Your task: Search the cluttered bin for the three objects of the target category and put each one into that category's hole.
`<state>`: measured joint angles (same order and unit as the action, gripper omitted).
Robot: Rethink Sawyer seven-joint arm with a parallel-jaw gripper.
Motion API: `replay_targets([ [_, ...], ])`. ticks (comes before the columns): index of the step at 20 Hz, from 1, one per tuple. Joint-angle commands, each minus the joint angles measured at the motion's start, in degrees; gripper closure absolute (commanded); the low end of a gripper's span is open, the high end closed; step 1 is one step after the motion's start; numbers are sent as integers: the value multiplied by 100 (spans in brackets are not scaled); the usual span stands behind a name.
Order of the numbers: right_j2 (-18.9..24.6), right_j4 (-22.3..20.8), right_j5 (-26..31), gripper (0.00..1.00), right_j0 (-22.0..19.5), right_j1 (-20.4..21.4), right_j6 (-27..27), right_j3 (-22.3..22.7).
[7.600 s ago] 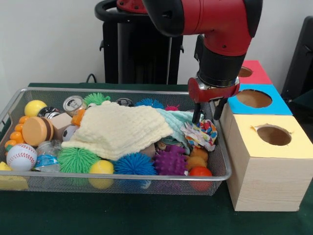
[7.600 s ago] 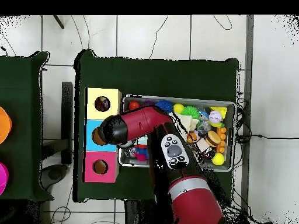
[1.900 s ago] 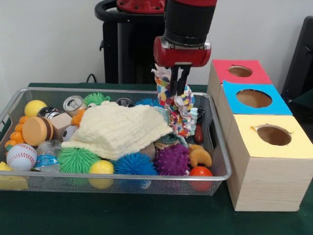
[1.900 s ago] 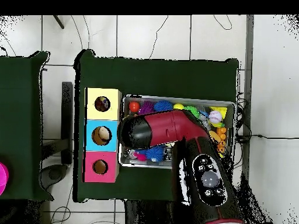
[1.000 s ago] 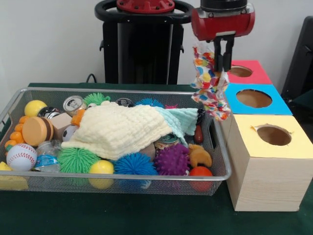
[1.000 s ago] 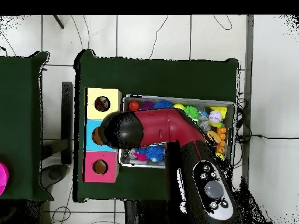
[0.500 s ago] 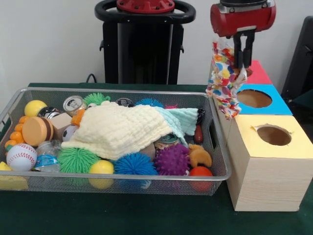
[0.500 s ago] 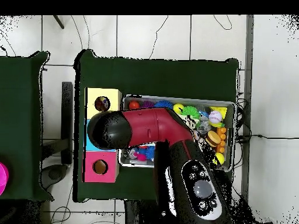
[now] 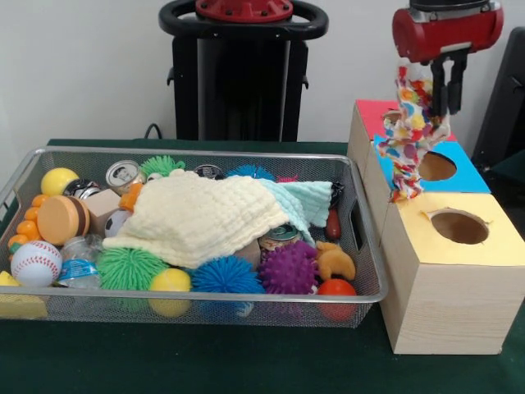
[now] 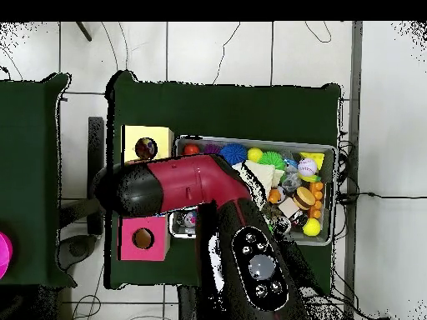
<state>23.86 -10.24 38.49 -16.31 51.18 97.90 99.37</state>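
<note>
Yellow-topped box nearest, standing on the green surface, round hole in its lid. Wire bin lies just beside it, bin's end wall close against the box side.

Inside the bin, nearest the yellow-topped box: red ball in the front corner, brown croissant-shaped toy just behind it, purple spiky ball and blue spiky ball further along the front wall. Yellow ball and green spiky ball follow, then a baseball at the bin's far end from the box. Cream knitted cloth is draped over the middle of the heap; a pale green cloth shows from under its edge on the box side. Toy burger, orange beads, another yellow ball and a can sit at the end away from the box.

Behind the yellow-topped box: blue-topped box, touching it, then red-topped box behind that.

Tool hangs above the blue-topped box, fingers closed together on the upper end of a multicoloured rag. Rag dangles free, its lower end over the blue lid beside the hole, near the seam with the yellow-topped box.

Overhead, the red arm covers the blue-topped box; tool and rag hidden beneath it.
</note>
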Motion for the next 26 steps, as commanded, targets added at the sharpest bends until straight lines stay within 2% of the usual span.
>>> replay_targets([
  [1,-103,45,-459,100,209,-296,878,-145],
  [14,-287,143,-309,100,369,-126,833,-211],
  [19,-537,-165,-395,100,518,-131,840,-482],
  [22,-614,-256,-607,100,535,-95,823,-548],
  [26,-633,-295,-909,100,502,18,748,-415],
])
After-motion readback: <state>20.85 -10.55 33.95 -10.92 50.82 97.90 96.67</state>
